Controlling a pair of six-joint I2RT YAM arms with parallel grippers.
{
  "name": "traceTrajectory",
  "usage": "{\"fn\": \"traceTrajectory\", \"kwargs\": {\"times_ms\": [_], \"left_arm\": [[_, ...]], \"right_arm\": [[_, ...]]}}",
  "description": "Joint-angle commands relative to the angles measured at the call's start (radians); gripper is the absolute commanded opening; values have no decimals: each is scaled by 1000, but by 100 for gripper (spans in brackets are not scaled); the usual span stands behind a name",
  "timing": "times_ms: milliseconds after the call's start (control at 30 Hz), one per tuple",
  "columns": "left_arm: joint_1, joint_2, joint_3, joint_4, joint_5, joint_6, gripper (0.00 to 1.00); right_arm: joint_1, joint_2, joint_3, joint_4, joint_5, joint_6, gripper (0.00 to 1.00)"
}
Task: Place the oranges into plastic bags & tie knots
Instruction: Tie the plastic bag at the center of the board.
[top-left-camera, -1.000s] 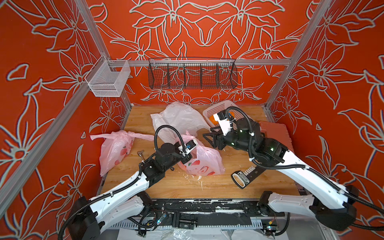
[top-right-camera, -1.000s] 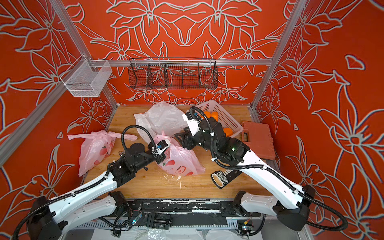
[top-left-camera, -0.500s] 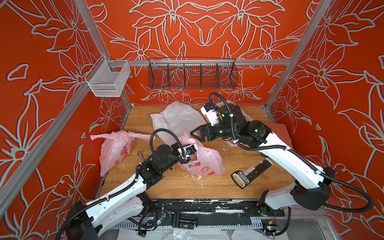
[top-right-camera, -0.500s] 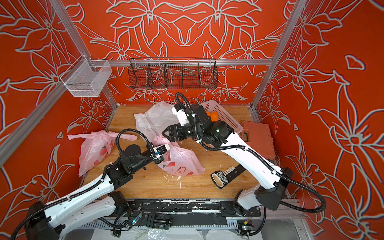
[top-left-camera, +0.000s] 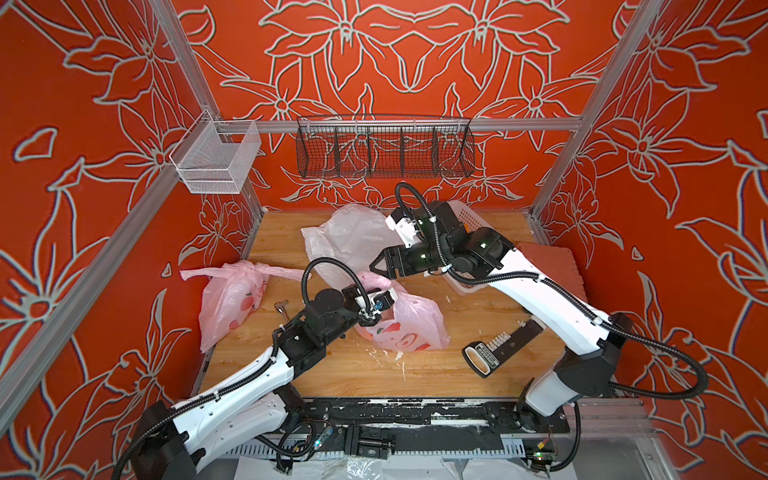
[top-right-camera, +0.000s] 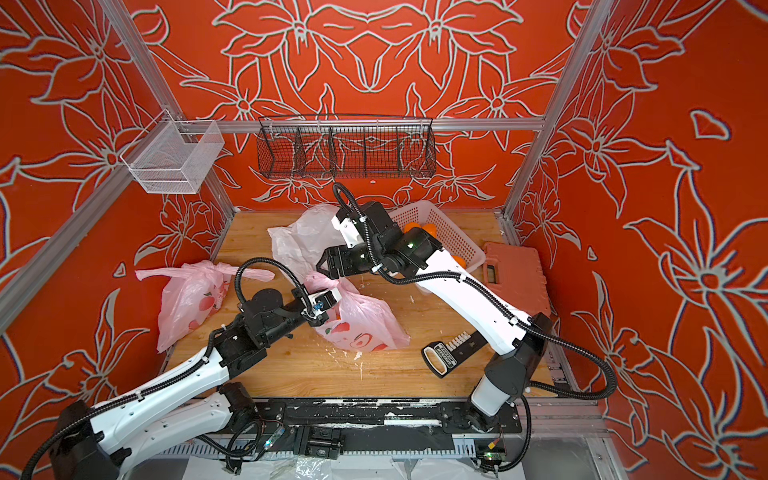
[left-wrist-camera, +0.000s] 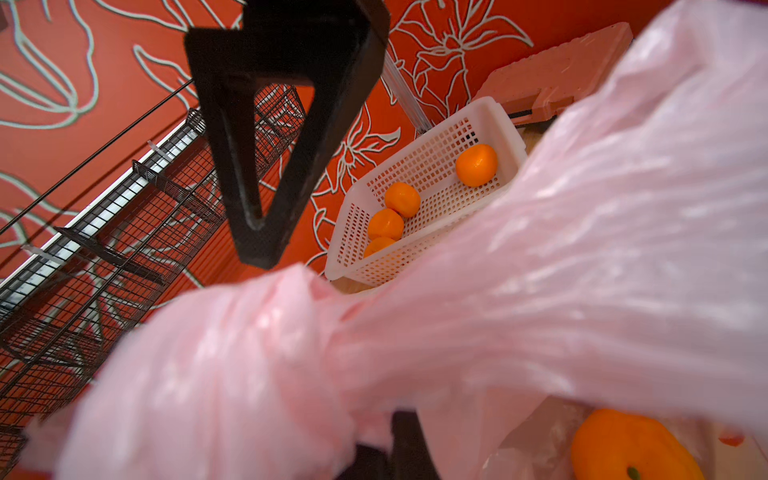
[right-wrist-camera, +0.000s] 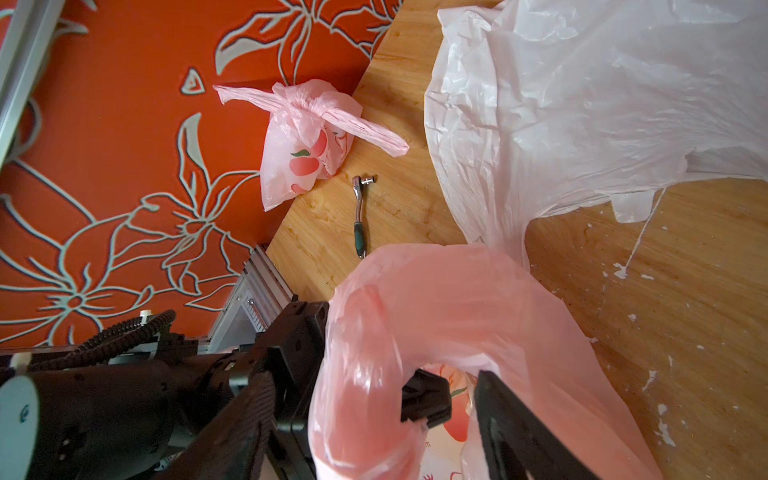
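- Along the desk's left edge lies the knotted pink bag (top-left-camera: 232, 303), peach-printed. Its knot (top-left-camera: 249, 270) has two strap ends sticking out sideways, and its contents cannot be made out.
- Just right of it, a small ratchet (right-wrist-camera: 360, 216) rests on the wood.
- By the far edge the white bag (top-left-camera: 349, 237) lies crumpled.
- At mid-desk the open pink bag (top-left-camera: 409, 328) holds at least one orange (left-wrist-camera: 623, 444).
- The left gripper (top-left-camera: 370, 319) is clamped on that bag's bunched rim. Its arm reaches low from the near-left corner, barely moved in the last second.
- The right gripper (top-left-camera: 379, 270) hangs over the bag's mouth, jaws apart and empty. Since a second ago its elbow has lifted and the gripper has slid slightly leftward.
- Toward the far-right corner, the pale perforated basket (top-right-camera: 449, 237) holds four oranges (left-wrist-camera: 402, 199).
- At the right edge sits an orange tool case (top-right-camera: 515, 274).
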Motion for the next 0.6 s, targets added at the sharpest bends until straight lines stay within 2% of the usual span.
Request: {"fn": "traceTrajectory", "kwargs": {"times_ms": [0, 167, 433, 567], "left_arm": [[1, 5, 32, 28, -28, 59, 0], [2, 7, 54, 16, -38, 139, 0], [1, 19, 74, -1, -41, 175, 0], [1, 18, 74, -4, -39, 174, 0]], "right_arm": [[-38, -15, 61, -63, -23, -36, 76], [-49, 37, 155, -147, -145, -92, 79], [-42, 135, 262, -166, -203, -76, 80], [-34, 185, 313, -200, -189, -72, 81]]}}
